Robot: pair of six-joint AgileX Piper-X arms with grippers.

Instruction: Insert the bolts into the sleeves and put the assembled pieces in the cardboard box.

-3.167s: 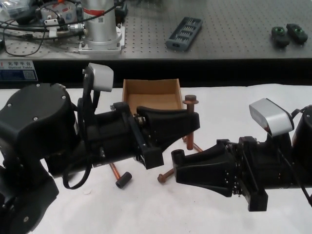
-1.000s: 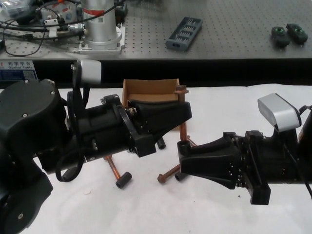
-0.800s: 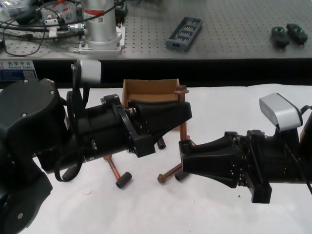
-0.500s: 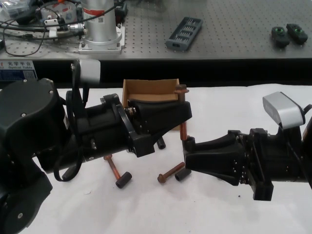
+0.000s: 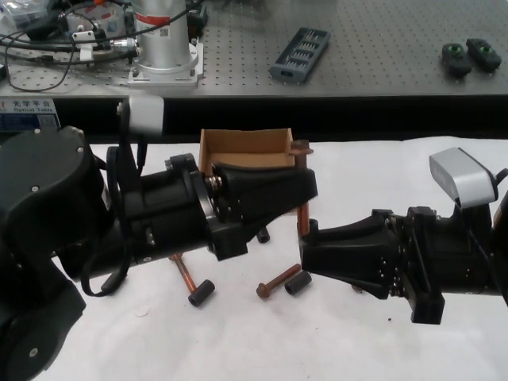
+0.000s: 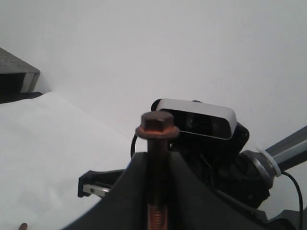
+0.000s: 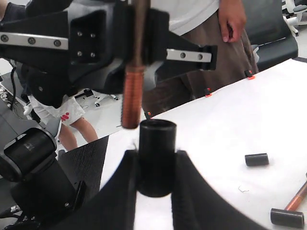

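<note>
Presently, L gripper (image 6: 154,159) clamps copper-toned bolt (image 6: 156,129): hex flanged head, threaded shank, upright. R gripper (image 7: 154,157) grips smooth black cylindrical sleeve (image 7: 156,136), mouth near bolt tip.

The bolt (image 6: 157,160) is coppery metal, with a dull smooth shank, a ridged threaded end and a dull brown hex head. The sleeve (image 7: 157,153) is smooth matt black, plastic by its look. The jaws are matt black plastic. The box (image 5: 246,147) is plain brown cardboard. The counter (image 5: 238,349) wears a matt white sheet.
</note>
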